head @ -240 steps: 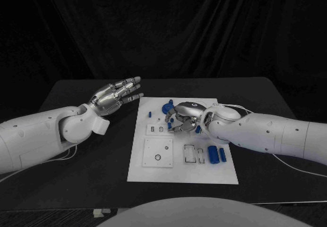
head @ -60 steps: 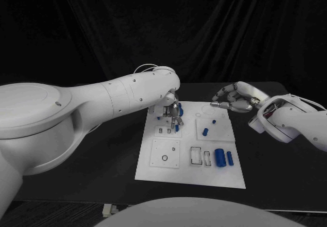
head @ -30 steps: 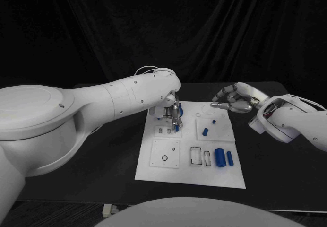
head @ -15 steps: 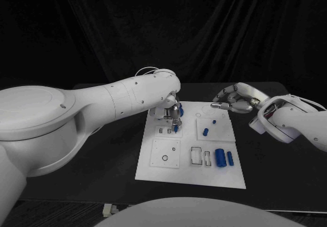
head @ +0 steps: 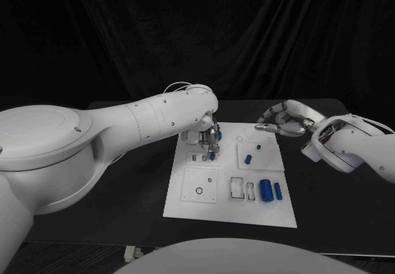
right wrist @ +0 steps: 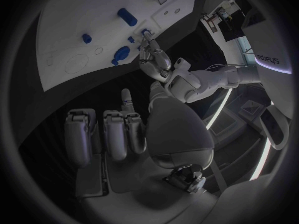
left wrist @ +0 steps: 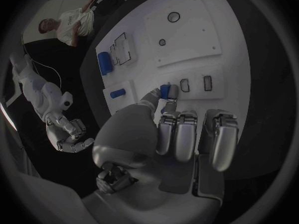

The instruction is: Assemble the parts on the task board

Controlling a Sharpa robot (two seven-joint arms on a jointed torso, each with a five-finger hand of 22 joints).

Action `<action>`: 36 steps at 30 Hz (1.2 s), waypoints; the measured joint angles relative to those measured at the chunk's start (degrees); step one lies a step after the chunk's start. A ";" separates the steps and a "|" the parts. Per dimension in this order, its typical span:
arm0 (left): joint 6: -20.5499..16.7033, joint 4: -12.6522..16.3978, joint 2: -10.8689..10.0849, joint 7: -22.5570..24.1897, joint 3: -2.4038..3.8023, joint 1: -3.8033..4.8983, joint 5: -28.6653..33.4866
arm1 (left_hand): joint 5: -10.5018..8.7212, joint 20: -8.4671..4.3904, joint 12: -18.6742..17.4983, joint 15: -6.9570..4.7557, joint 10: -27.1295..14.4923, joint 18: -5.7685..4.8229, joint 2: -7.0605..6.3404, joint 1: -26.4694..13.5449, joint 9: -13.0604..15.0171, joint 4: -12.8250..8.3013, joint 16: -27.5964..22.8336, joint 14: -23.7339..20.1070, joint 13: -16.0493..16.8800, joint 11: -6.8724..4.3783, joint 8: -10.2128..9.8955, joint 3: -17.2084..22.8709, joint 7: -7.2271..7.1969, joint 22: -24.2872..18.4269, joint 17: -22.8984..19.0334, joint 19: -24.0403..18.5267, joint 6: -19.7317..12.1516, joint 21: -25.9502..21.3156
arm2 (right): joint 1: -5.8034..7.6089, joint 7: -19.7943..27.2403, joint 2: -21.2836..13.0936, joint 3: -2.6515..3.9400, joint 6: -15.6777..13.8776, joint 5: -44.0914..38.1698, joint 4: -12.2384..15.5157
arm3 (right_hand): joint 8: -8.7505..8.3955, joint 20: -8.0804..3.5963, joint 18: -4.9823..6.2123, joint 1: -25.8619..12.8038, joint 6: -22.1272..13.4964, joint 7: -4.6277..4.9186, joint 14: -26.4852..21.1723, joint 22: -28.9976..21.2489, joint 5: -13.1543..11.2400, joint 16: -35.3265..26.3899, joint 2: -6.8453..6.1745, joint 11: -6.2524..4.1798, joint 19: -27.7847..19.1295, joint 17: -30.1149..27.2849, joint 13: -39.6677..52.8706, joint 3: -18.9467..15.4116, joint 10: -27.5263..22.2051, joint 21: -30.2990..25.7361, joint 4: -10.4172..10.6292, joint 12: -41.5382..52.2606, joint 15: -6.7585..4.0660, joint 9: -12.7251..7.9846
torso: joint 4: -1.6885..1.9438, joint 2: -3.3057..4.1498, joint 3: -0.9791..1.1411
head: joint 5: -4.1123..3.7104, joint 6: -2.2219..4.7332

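Small blue part [left wrist: 166, 90] is being pinched by left hand [head: 208, 137] fingertips, over slotted block on task board [head: 230, 212]. Part is judged light, stiff, slippery; best gripped at sides. Right hand [head: 282, 121] is being kept curled, empty, beside board.

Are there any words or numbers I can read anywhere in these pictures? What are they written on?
"sharpa": upside down on a white panel at the rim of the right wrist view; the letters are small, so this reading is not sure.
White board: black outlines, no words or numbers I can read.
Blue parts, such as the big one: no writing I can make out.
Left hand and right hand: no readable marks.
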 measured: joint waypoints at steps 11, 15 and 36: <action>-0.69 1.70 -0.73 -0.26 0.03 -0.04 0.08 | 0.71 0.00 0.02 -0.22 0.01 0.00 -0.89 0.90 1.37 -1.04 0.00 0.21 0.06 -0.01 -0.27 1.67 0.33 -0.01 0.00 0.00 0.33 0.00 | 0.00 -0.02 -0.02 0.00 0.03 0.00 -0.05 | 0.23 0.00 0.00 0.74 0.42 0.01 0.00 0.00 0.26 0.00 0.12 0.00 0.00 0.00 -0.01 0.00 0.00 -0.23 0.00 0.00 0.00 0.10 | -0.04 0.04 0.04 | 0.34 0.00; -1.34 2.66 -1.23 -0.46 0.05 -0.04 0.12 | 0.71 0.00 0.03 -0.21 0.01 0.00 -0.89 0.91 1.58 -1.34 0.00 0.21 0.07 0.00 -0.27 1.98 0.55 -0.01 0.00 0.00 0.42 0.00 | -0.01 -0.04 -0.02 0.00 0.05 0.00 -0.11 | 0.23 0.00 0.00 0.74 0.41 0.01 0.00 -0.01 0.51 0.00 0.12 0.00 0.00 0.00 -0.01 0.00 0.00 -0.23 0.00 0.00 0.00 0.10 | -0.04 0.03 0.04 | 0.45 0.00; -4.01 5.55 -3.31 -0.82 -0.06 0.18 0.30 | -0.34 0.01 0.04 -0.21 0.00 0.00 -1.11 -0.24 2.45 -1.02 0.00 0.22 0.06 0.00 -0.72 3.39 0.05 -0.02 0.00 0.00 0.10 -0.55 | -0.54 -0.24 -0.21 0.00 0.18 0.00 -0.24 | 0.23 0.00 0.00 1.19 0.41 0.01 0.00 0.03 1.58 0.00 0.12 0.21 0.00 0.00 -0.02 -0.16 -0.21 -0.23 -0.16 0.00 0.00 0.14 | -0.04 0.01 0.05 | 0.58 0.00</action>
